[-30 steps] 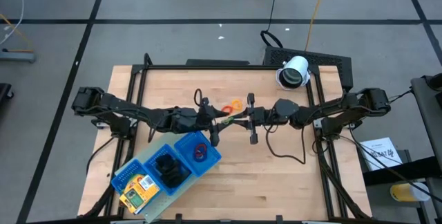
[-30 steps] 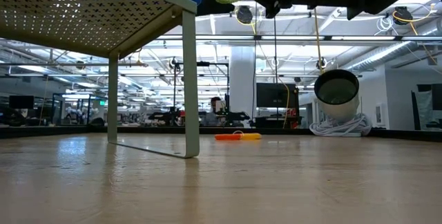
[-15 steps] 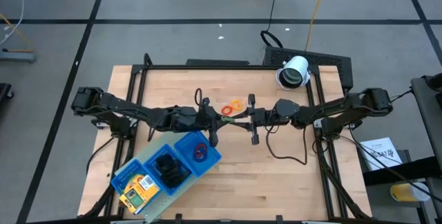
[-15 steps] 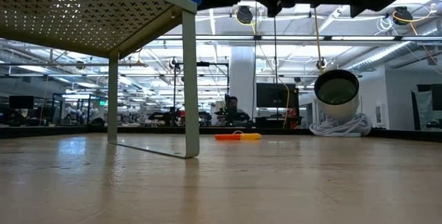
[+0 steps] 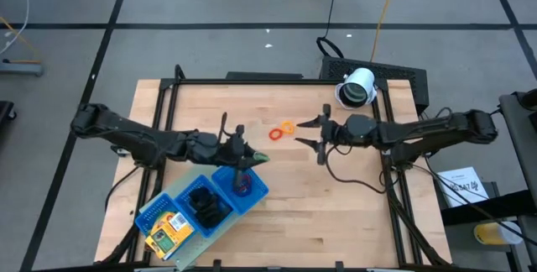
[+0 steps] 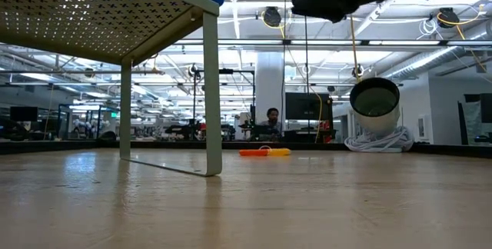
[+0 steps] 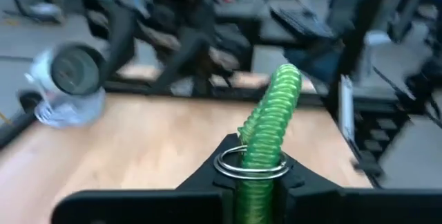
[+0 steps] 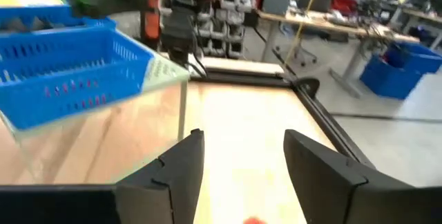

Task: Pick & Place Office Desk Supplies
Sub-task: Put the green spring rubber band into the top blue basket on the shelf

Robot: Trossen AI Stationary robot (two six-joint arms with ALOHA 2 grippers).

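A green coiled cord (image 7: 273,117) with a metal ring (image 7: 250,163) at its base sticks out of my left gripper (image 7: 253,175), which is shut on it above the blue tray's (image 5: 180,198) right end. In the high view the coil (image 5: 256,157) points toward the table's right. Red and orange rings (image 5: 282,129) lie flat on the wood beyond it. My right gripper (image 5: 312,133) hovers open near those rings, with nothing between its fingers (image 8: 181,165). The tray holds black clips (image 5: 202,202), small rings (image 5: 243,185) and yellow packs (image 5: 165,227). My left gripper pinches the green coil's base end (image 7: 257,182), by the metal ring, between its two fingers. The fingers lie about level and point toward the table's right, along the coil. The coil juts out past the fingertips, bent slightly, clear of tray and table.
A white cylindrical device (image 5: 357,87) lies at the table's far right. The tray sits on a perforated raised stand (image 6: 108,11) with thin legs (image 6: 212,95). Bare wood lies at the near right. A person (image 6: 272,117) shows far off in the room behind.
The two grippers met at the table's middle with the coil between them. My left gripper shut on the coil, my right gripper opened and drew back toward the right edge. My left gripper then carried the coil left and nearer, over the tray's right end.
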